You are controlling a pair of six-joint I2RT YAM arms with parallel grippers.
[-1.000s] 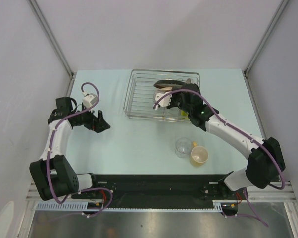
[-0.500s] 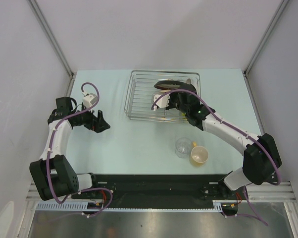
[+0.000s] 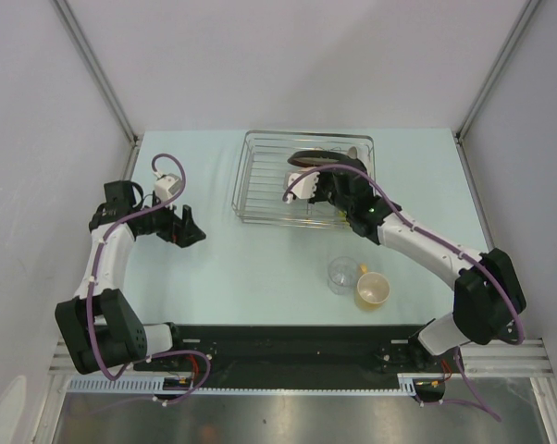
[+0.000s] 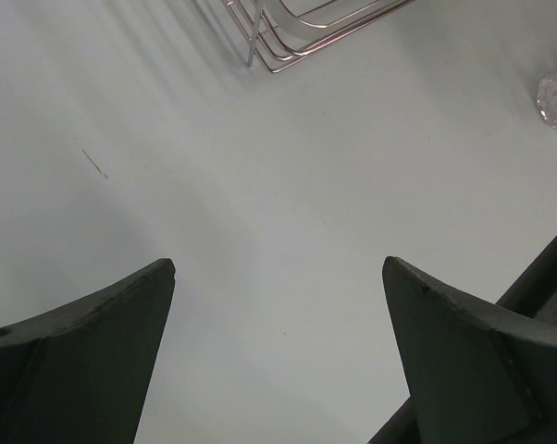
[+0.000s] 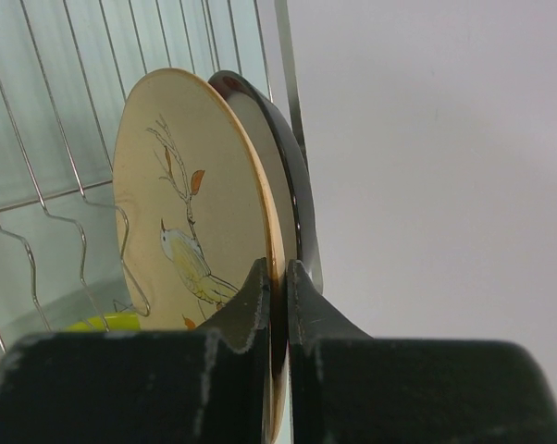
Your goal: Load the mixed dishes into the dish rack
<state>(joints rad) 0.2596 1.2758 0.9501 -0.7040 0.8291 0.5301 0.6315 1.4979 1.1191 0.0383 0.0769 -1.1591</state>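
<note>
On the pale table (image 3: 260, 268) between grey walls (image 3: 47, 139), left tool (image 4: 278, 264) spread, right tool (image 5: 277, 268) pinching the leaf-patterned plate (image 5: 181, 213).

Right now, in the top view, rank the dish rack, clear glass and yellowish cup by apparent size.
1. dish rack, clearly largest.
2. yellowish cup and clear glass: look about alike, so unranked.
</note>
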